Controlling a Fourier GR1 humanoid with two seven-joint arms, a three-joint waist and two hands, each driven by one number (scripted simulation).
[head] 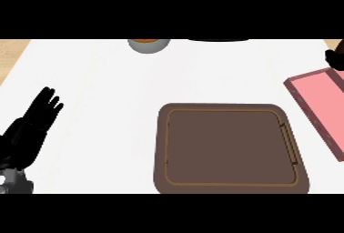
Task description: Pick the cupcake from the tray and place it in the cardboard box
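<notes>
Tray (232,148) seen bare; no cupcake visible. Right robot hand (335,58) over box (321,107), fingers indiscernible. Left robot hand (37,119) rested open at the worktop's left edge.

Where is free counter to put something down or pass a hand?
Free: the counter between the left hand and the tray, and the strip between the tray and the bowl. Crowded: the gap between the tray and the pink box under the right hand.

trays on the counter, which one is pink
The tray at the right edge, tilted and partly cut off by the view. The other, the brown tray in the middle, lies square and in full view.
</notes>
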